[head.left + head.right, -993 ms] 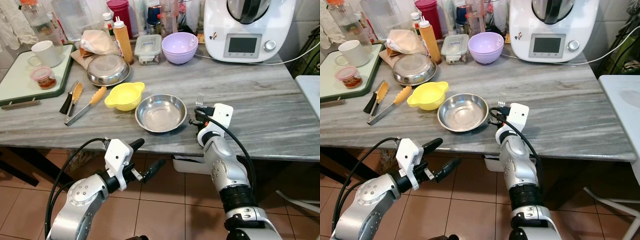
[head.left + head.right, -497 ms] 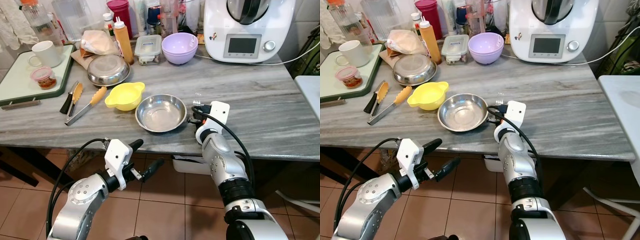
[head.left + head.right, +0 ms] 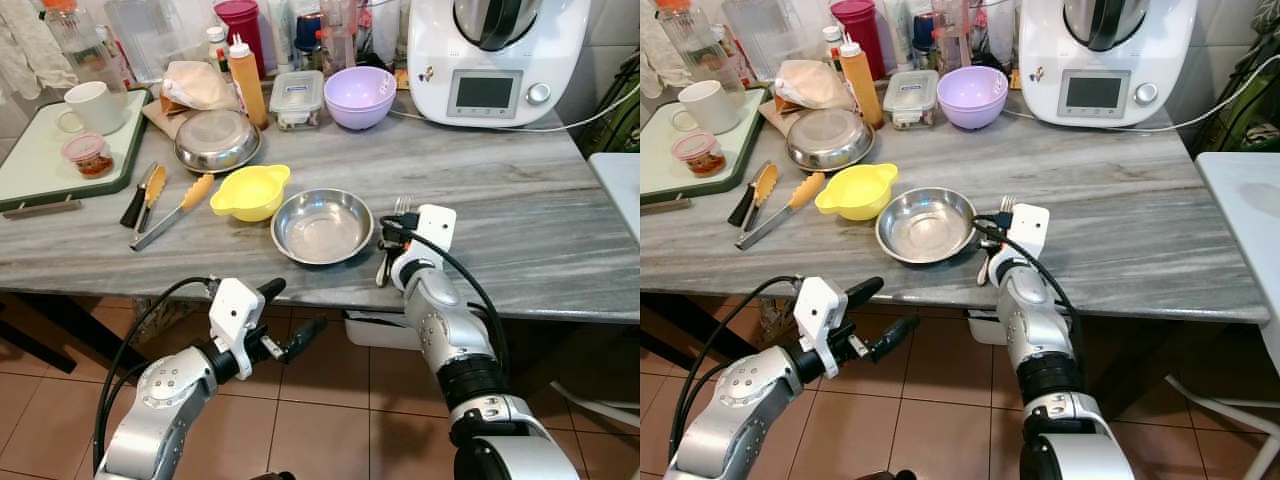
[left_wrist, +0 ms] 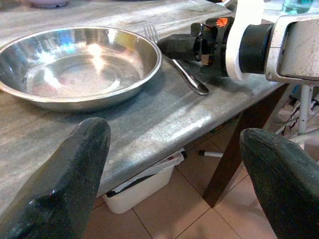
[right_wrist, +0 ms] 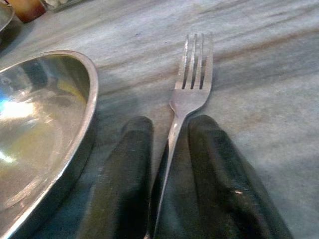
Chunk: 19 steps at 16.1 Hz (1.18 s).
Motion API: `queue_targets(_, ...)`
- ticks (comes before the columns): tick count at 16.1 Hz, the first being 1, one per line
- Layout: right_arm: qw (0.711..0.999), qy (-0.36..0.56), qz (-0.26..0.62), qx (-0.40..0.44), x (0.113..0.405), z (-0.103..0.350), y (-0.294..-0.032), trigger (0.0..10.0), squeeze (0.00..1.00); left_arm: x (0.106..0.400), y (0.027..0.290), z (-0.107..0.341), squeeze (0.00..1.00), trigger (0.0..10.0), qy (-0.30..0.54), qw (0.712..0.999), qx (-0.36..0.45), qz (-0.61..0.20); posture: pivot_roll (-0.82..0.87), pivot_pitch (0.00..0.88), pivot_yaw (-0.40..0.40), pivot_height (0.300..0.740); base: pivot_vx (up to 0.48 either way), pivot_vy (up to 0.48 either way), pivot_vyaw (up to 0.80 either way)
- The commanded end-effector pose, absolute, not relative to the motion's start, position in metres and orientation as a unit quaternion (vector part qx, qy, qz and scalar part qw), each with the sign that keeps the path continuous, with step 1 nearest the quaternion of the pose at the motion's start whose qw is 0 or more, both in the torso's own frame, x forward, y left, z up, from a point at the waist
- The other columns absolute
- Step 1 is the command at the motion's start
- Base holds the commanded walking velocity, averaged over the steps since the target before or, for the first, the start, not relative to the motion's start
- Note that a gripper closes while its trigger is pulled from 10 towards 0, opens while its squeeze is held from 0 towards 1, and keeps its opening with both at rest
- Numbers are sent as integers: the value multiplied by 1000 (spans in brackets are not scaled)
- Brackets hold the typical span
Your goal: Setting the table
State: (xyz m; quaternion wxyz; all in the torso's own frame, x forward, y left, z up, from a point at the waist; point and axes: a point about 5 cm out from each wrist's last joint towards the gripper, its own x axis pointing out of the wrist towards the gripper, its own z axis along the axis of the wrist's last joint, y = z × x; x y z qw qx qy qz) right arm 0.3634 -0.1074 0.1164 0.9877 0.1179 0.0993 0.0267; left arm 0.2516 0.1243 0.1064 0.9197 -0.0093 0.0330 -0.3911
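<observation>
A shallow steel bowl [image 3: 322, 225] sits near the front edge of the grey marble table [image 3: 520, 230]. Just to its right a metal fork [image 3: 400, 207] lies flat on the marble, tines pointing away from me. My right gripper [image 3: 390, 234] rests low over the fork's handle. In the right wrist view the fork [image 5: 194, 74] runs between the two black fingers [image 5: 124, 159] with a small gap on each side, so the gripper [image 5: 169, 124] is open. My left gripper [image 3: 297, 308] is open just in front of the table edge, a little above the table top, holding nothing.
Left of the steel bowl are a yellow bowl [image 3: 250, 190] and tongs [image 3: 170, 210]. Behind stand another steel dish [image 3: 217, 140], a purple bowl [image 3: 360, 95], a lidded container [image 3: 297, 97], bottles and a white kitchen machine [image 3: 495, 55]. A tray [image 3: 30, 160] carries a mug [image 3: 90, 105].
The fork, held raised beside the bowl a second ago, now lies flat on the marble, and the right gripper's fingers have parted from it. The left arm has stayed put.
</observation>
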Motion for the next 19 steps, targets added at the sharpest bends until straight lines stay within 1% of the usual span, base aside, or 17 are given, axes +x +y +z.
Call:
queue_targets(1, 985, 137, 23, 105, 356, 98, -106, 10000, 1000, 252, 126, 106, 0, 10000, 35, 921, -2, -389, -6, 115, 93, 740, 0, 0, 0)
queue_targets(6, 993, 93, 31, 66, 356, 112, -110, 10000, 1000, 253, 126, 107, 0, 10000, 30, 922, 3, -385, -8, 116, 87, 740, 0, 0, 0)
queue_targets(7, 995, 71, 37, 52, 352, 118, -113, 10000, 1000, 252, 125, 107, 0, 10000, 30, 923, 1, -383, -10, 115, 86, 740, 0, 0, 0)
queue_targets(11, 998, 40, 44, 7, 341, 124, -117, 10000, 1000, 252, 125, 107, 0, 10000, 29, 925, -3, -379, -14, 114, 85, 740, 0, 0, 0)
queue_targets(16, 999, 25, 1, -19, 330, 123, -145, 10000, 1000, 254, 123, 107, 0, 10000, 26, 926, -2, -377, -25, 107, 86, 740, 0, 0, 0)
queue_targets(17, 999, 32, -5, -13, 327, 121, -151, 10000, 1000, 255, 123, 106, 0, 10000, 26, 926, -3, -376, -26, 104, 88, 740, 0, 0, 0)
queue_targets(18, 999, 31, -3, -8, 328, 122, -152, 10000, 965, 255, 123, 106, 0, 10000, 27, 926, -4, -376, -25, 106, 90, 740, 0, 0, 0)
queue_targets(19, 1000, 28, -1, 0, 329, 124, -152, 10000, 427, 255, 123, 105, 0, 10000, 28, 926, -4, -377, -25, 107, 90, 740, 0, 0, 0)
